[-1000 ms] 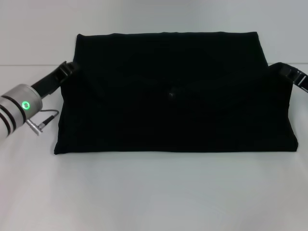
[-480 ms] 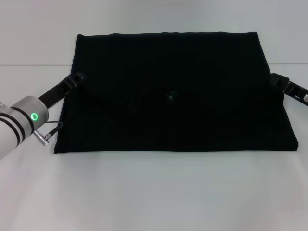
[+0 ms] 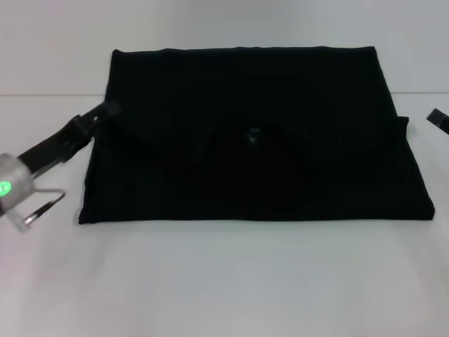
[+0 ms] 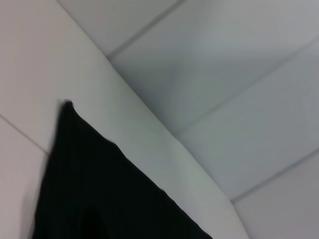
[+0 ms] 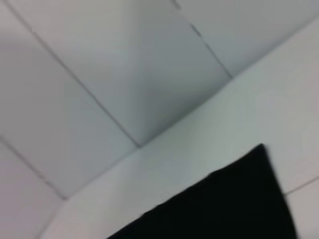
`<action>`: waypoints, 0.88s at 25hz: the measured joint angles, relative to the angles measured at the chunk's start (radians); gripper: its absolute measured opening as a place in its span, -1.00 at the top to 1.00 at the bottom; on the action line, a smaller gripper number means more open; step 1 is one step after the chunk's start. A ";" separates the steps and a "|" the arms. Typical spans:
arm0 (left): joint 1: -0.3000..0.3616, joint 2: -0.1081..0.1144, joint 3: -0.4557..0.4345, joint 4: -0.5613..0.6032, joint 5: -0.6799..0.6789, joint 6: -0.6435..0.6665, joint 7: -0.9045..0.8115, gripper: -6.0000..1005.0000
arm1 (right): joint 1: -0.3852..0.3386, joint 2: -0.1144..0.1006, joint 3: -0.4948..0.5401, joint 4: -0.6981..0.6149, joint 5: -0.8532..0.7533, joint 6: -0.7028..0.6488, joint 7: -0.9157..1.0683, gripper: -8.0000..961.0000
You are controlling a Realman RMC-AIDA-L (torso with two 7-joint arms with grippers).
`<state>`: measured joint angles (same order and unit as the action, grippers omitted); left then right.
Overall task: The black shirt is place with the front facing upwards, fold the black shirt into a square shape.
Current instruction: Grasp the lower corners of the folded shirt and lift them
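The black shirt (image 3: 252, 133) is lying folded into a wide rectangle on the white worktop (image 3: 224, 281). The left end effector (image 3: 105, 112) is sitting at its left edge; the right end effector (image 3: 438, 119) is nearly leaving the view. I cannot tell either one's opening. The flaps seem to be staying in place. Both arms are retreating outward compared with half a second ago.

Matt black shirt (image 3: 252, 133) cloth on smooth white table (image 3: 224, 281).
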<state>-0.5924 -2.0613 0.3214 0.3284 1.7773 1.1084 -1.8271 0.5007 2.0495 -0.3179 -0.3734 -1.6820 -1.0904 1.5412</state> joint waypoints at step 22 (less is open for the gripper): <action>0.099 0.099 0.247 0.109 0.180 0.049 -0.259 -0.63 | -0.020 0.043 -0.393 -0.016 -0.262 -0.416 -0.503 -0.85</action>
<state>-0.4932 -1.9626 0.5684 0.4378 1.9576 1.1574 -2.0865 0.4804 2.0930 -0.7110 -0.3890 -1.9444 -1.5067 1.0382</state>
